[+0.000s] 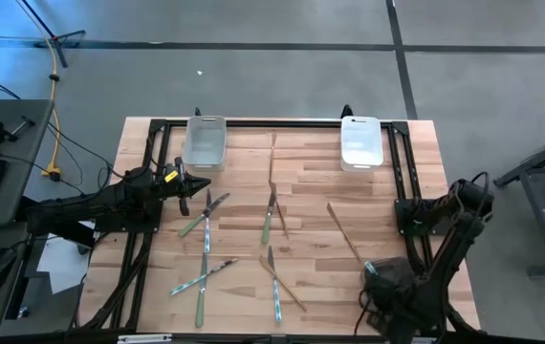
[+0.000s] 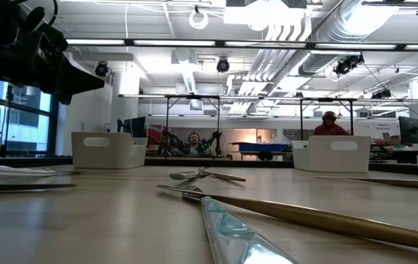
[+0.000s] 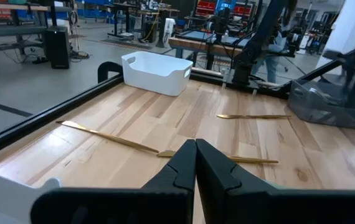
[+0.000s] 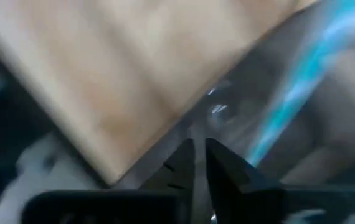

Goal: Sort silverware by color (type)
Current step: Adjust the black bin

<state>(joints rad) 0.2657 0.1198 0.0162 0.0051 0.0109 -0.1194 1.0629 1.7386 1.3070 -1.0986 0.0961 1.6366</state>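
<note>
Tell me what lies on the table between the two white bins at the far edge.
In the high view, only bare wood separates the left bin from the right bin, apart from one slim gold-bronze piece.

Left tool (image 3: 195, 163) shut above the table; right tool (image 4: 199, 163) nearly closed, low.

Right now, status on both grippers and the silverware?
Left gripper shut, empty, hovering by the left bin. Right gripper shut at the table's near right corner. Silverware lies scattered, unsorted. Nothing blocking.
</note>
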